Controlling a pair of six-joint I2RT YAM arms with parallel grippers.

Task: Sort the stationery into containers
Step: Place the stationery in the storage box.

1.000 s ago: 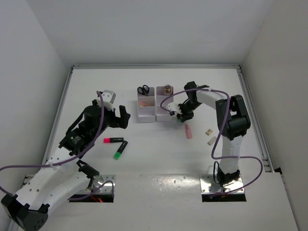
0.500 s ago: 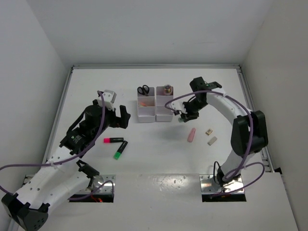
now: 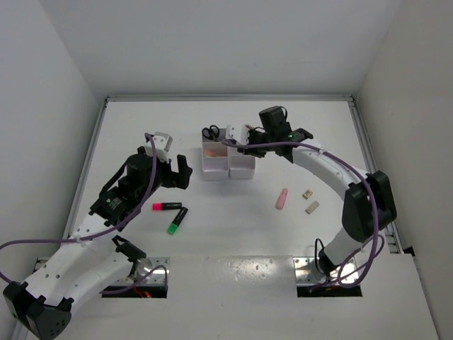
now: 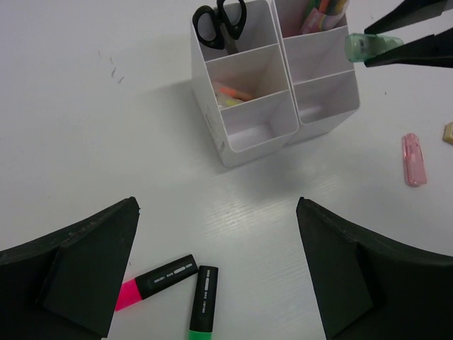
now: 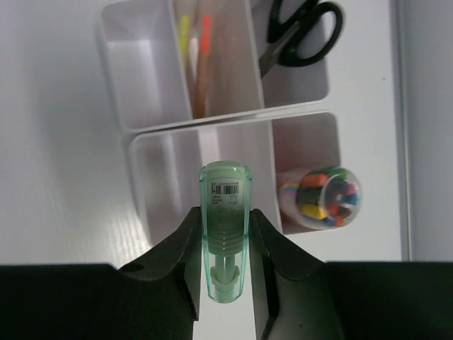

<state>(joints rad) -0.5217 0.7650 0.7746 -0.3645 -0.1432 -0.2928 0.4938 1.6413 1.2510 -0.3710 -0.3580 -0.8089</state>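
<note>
The right pincer [image 5: 224, 230] is clamped on the green clip [image 5: 224, 202] and holds it over the right white box [image 5: 164, 185], probably to drop it inside, while the left pincer [image 4: 217, 212], jaws apart, hangs above the pink highlighter [image 4: 157, 282] and the green highlighter [image 4: 202, 299] on the worktop [image 4: 106, 142].

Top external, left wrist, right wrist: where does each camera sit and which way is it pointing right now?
Top external: fixed above and behind the bases, looking down the table; both arms show whole.
Left wrist: on the left arm, looking down and forward at the containers and highlighters; the open left hand frames the bottom corners.
Right wrist: straight down over the containers; right hand shut on the green clip.
Shared: both wrist views show the scissors.
</note>
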